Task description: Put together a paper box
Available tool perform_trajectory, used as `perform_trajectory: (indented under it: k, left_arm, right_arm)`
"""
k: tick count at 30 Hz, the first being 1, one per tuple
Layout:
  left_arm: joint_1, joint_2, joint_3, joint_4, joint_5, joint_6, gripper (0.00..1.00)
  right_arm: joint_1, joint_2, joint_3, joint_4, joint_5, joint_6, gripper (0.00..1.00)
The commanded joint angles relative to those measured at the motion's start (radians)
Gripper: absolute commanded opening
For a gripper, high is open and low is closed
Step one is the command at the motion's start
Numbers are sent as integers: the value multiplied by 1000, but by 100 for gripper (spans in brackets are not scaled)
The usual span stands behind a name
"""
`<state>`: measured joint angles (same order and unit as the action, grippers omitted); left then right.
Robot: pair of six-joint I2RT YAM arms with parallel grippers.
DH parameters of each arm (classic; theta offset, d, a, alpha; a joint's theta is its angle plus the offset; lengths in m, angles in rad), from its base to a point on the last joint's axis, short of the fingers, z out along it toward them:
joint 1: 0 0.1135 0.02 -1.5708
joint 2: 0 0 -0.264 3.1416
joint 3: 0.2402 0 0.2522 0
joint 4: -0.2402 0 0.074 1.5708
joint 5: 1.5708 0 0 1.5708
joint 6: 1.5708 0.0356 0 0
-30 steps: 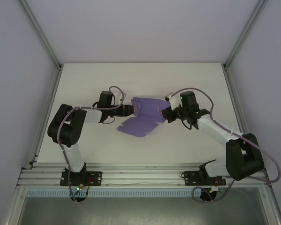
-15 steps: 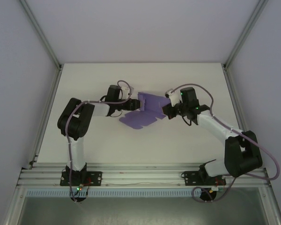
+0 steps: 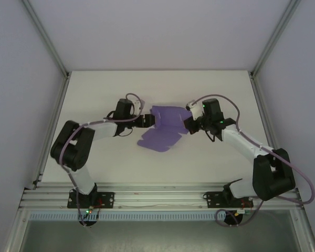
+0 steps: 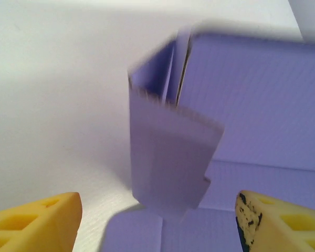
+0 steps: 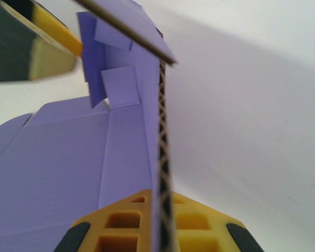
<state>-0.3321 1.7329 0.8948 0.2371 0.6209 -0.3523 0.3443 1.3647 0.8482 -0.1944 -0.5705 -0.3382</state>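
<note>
Mid-fold, I'd say. Left gripper [image 3: 149, 122] has its 2 fingers spread, and a short end flap of the paper box [image 3: 167, 119] stands loose between them, untouched. Right gripper [image 3: 187, 126] pinches a raised side wall at its tips. Next move probably means closing on that flap and tucking it inward. It's thin corrugated purple card, matte, with creased flat panels, likely floppy.

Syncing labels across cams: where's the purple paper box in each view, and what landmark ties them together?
Top external: paper box mid-table, between both hands.
Left wrist: paper box centre and right, upright flap before a broad panel.
Right wrist: paper box left half, raised wall edge-on, pinched by the right hand.
Landmark: left hand at the box's left end; its yellow fingers bottom corners, finger top-left.
</note>
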Motion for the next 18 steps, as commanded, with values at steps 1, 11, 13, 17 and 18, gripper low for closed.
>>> perform_trajectory:
  k: [1, 11, 13, 17, 18]
  left_arm:
    - [-1, -45, 20, -107, -99, 24, 78]
    - [-37, 28, 146, -212, -91, 29, 78]
    - [-54, 8, 117, -233, -130, 32, 79]
    - [-56, -41, 59, -243, -109, 10, 78]
    - [-58, -48, 45, -240, -90, 3, 77]
  right_arm:
    - [10, -6, -30, -89, 59, -15, 0]
    - [10, 1, -28, -78, 114, 4, 0]
    - [10, -5, -37, -66, 134, 9, 0]
    - [9, -12, -46, -44, 172, 30, 0]
    - [10, -12, -48, -39, 179, 38, 0]
